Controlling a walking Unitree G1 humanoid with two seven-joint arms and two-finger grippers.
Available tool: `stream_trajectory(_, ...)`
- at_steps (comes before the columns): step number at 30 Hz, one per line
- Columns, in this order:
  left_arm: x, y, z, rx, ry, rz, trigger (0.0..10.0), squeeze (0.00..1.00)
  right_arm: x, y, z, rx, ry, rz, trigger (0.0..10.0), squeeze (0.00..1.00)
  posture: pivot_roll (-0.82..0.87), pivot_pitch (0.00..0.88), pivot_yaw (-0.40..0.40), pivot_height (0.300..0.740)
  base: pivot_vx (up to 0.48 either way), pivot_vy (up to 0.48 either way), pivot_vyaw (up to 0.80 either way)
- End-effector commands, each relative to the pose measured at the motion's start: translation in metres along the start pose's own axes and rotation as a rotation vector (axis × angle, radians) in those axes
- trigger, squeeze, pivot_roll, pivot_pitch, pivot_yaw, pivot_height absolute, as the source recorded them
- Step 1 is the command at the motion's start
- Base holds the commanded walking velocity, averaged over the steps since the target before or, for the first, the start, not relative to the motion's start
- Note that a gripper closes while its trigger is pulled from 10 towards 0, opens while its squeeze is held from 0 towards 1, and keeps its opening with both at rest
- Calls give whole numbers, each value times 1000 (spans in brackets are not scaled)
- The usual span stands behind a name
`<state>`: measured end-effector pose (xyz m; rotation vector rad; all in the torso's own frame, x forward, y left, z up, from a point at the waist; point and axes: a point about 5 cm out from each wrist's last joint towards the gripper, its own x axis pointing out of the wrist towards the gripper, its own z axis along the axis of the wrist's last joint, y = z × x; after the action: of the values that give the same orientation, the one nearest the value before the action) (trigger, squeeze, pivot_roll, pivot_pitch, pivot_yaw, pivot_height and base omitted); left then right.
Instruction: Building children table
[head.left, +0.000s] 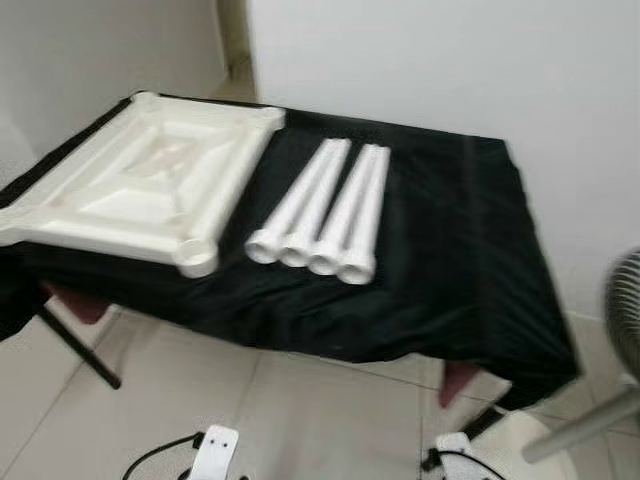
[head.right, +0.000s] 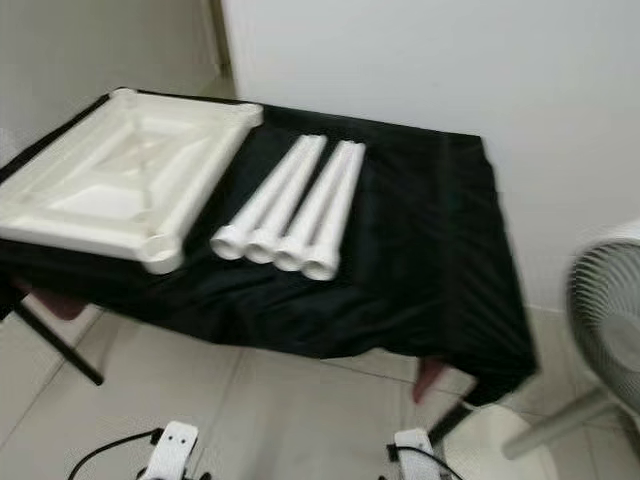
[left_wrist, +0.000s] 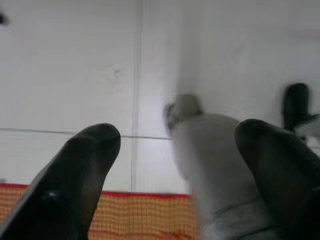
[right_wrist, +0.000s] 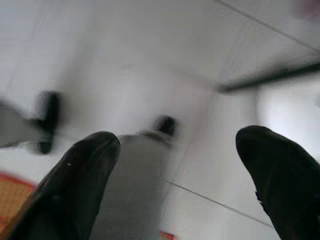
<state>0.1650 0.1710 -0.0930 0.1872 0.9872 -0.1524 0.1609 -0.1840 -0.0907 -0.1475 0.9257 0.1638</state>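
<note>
Nothing assembled yet, by the look of it. Tabletop (head.left: 150, 180) lying underside up on the black-draped counter (head.left: 450, 250); four legs (head.left: 325, 205) loose just beside it, none fitted. Left tool (left_wrist: 175, 175) and right tool (right_wrist: 175, 180) spread apart, empty, over floor tiles.

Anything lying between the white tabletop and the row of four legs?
No. Between the tabletop and the four legs there is a bare strip of black cloth, seen in both eye views.
</note>
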Motion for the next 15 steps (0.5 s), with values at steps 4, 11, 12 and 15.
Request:
stream_trajectory(4, 0, -1, -5, 12, 31, 26, 10000, 0, -4, -8, -10, -6, 36, -19, 10000, 0, 107, 0, -5, 740, 0, 321, 0)
stream_trajectory(11, 0, -2, -3, 11, 29, 28, 10000, 0, -4, -8, -10, -14, 39, -14, 10000, 0, 111, 0, -8, 740, 0, 0, 0)
stream_trajectory(12, 0, -2, -2, 11, 27, 29, 10000, 0, -4, -8, -10, -18, 40, -13, 10000, 0, 113, 0, -10, 740, 0, 450, 0)
stream_trajectory(15, 1, -3, 2, 10, 24, 30, 10000, 0, -3, -8, -9, -26, 43, -10, 10000, 0, 117, 0, -13, 740, 0, 451, 0)
